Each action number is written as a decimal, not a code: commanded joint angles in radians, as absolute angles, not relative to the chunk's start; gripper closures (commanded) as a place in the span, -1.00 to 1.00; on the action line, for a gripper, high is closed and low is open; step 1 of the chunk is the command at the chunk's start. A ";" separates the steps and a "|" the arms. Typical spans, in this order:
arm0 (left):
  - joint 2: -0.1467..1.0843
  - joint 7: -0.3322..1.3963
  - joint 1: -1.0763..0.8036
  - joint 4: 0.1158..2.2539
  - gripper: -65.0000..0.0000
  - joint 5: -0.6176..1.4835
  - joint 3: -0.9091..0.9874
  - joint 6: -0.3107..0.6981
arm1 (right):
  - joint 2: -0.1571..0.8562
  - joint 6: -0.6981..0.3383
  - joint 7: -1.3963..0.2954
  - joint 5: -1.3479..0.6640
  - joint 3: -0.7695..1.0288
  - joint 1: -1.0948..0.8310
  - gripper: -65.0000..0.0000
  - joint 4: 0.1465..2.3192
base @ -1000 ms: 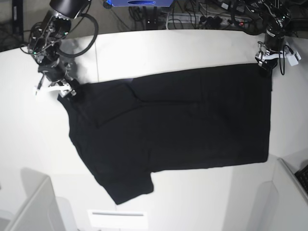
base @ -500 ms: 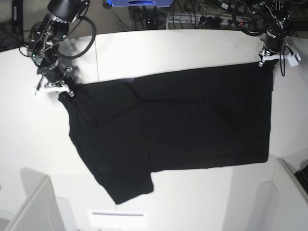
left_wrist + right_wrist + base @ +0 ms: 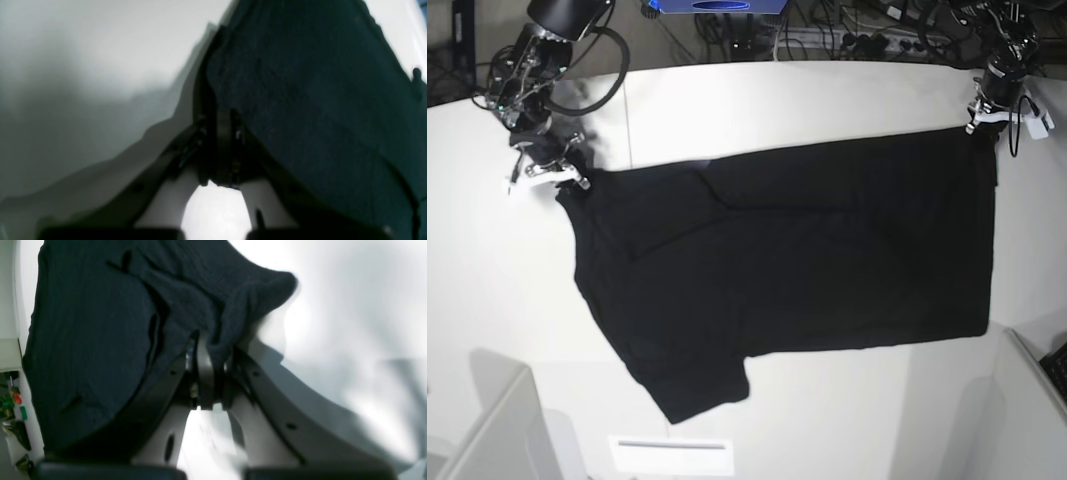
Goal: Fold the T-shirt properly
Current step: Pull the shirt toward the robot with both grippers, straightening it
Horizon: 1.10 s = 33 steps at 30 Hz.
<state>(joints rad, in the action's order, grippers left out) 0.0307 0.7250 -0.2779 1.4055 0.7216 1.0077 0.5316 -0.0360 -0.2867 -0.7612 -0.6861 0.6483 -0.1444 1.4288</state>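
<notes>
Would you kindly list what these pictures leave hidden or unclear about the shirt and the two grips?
- T-shirt underside: base view, face down on the table.
- Left gripper bite on the cloth: left wrist view, blurred and dark; base view, too small.
- Right gripper: right wrist view shows bunched cloth between the fingers; which part of the shirt is unclear.
- Near sleeve's layers: base view, black on black.

Bare white table (image 3: 827, 95) around spread T-shirt (image 3: 807, 250)
</notes>
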 commanded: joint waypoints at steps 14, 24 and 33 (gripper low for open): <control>0.051 0.739 -0.343 1.432 1.00 0.719 1.003 0.538 | -0.031 -0.278 -0.796 -0.659 0.740 -0.242 1.00 1.504; 0.047 0.739 -0.404 1.520 1.00 0.719 1.001 0.539 | -0.041 -0.278 -0.837 -0.661 0.742 -0.321 1.00 1.635; 0.045 0.739 -0.456 1.534 1.00 0.722 1.001 0.539 | -0.082 -0.278 -0.842 -0.661 0.791 -0.383 1.00 1.722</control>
